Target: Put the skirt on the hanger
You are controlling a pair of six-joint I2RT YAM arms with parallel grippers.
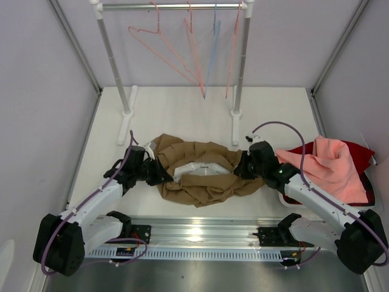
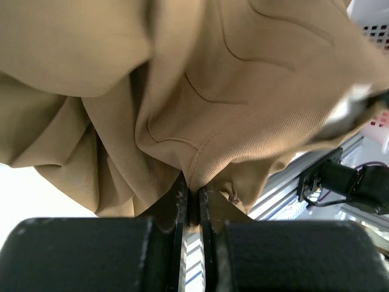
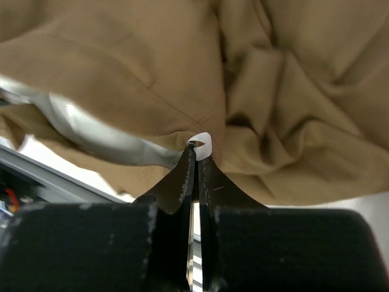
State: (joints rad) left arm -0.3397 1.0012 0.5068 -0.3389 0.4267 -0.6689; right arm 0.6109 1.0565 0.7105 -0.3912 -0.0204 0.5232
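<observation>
The tan-brown skirt (image 1: 200, 172) lies crumpled on the table between both arms, its pale grey lining (image 1: 196, 169) showing at the waist opening. My left gripper (image 1: 159, 173) is shut on the skirt's left edge; in the left wrist view the fabric (image 2: 200, 109) is pinched between my fingers (image 2: 193, 193). My right gripper (image 1: 241, 165) is shut on the skirt's right edge (image 3: 255, 91), nipping a small white loop (image 3: 203, 145) at the waistband. Salmon-pink wire hangers (image 1: 161, 45) hang on the rack at the back, far from both grippers.
A white garment rack (image 1: 173, 7) stands at the back with two upright posts and feet (image 1: 127, 112). A light blue hanger (image 1: 213, 45) hangs among the pink ones. A salmon-pink cloth (image 1: 322, 164) lies over a dark red cloth (image 1: 358, 155) at the right. A metal rail (image 1: 200, 234) runs along the near edge.
</observation>
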